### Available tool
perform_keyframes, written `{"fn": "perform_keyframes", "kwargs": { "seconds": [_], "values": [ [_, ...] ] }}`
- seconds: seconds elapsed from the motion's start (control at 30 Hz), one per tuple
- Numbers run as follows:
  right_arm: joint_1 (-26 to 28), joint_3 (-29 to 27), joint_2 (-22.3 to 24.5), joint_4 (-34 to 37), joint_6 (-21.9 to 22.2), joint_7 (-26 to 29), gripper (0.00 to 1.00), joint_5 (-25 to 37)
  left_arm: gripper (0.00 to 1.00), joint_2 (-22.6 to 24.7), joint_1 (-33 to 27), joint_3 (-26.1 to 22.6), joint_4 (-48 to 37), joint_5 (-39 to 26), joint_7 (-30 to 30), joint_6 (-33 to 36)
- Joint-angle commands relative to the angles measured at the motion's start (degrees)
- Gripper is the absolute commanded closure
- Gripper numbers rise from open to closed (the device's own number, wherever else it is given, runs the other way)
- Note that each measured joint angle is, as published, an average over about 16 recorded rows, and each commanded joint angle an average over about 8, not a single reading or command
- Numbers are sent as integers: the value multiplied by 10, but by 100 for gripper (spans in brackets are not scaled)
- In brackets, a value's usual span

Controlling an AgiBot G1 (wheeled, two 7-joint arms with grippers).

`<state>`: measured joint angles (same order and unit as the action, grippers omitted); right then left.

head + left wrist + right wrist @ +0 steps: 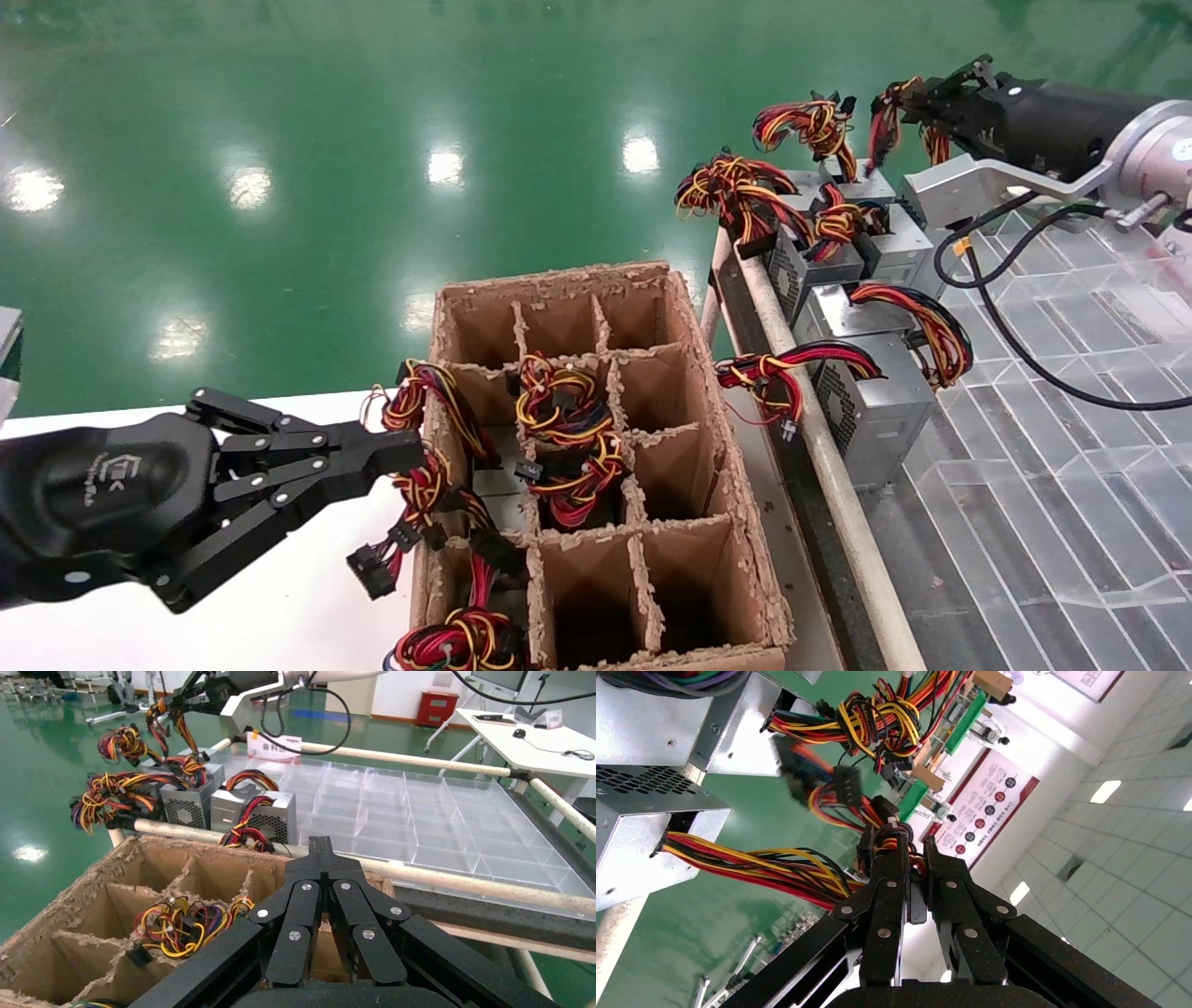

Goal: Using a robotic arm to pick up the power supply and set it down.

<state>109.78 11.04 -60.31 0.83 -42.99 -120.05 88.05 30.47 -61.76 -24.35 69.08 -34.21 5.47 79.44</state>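
black hands (396, 454) with screw-studded jointed fingers; right arm (1159, 149) silver-grey, looping black cable (1024, 354), logo perhaps embossed.

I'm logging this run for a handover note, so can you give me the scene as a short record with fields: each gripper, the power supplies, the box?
right gripper: raised over the far end of the row of supplies, fingers closed on a wire bundle
left gripper: shut, idle beside the cardboard box, holds nothing
power supplies: several silver boxes in a row at the clear tray's edge
cardboard box: divided into cells, several hold wired supplies, others empty
clear tray: compartments appear empty
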Motion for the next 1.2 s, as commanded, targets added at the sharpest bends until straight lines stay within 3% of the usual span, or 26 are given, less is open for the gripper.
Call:
{"fn": "perform_keyframes", "kwargs": {
  "seconds": [0.03,0.07,0.53,0.87,1.13,1.17,1.2],
  "values": [
    [-3,-2,-1,-2,3,1,4,-3,100,0,0,0,0,0,0,0],
    [-4,-2,-1,-2,3,2,0,-3,100,0,0,0,0,0,0,0],
    [5,-9,3,9,-24,42,0,-12,100,0,0,0,0,0,0,0],
    [16,-26,16,29,-76,153,0,-41,100,0,0,0,0,0,0,0],
    [-36,-19,41,-51,-114,278,0,-85,100,0,0,0,0,0,0,0],
    [-44,-18,45,-64,-120,299,0,-93,98,0,0,0,0,0,0,0],
    [-53,-16,49,-78,-126,318,0,-100,85,0,0,0,0,0,0,0]
  ]
}}
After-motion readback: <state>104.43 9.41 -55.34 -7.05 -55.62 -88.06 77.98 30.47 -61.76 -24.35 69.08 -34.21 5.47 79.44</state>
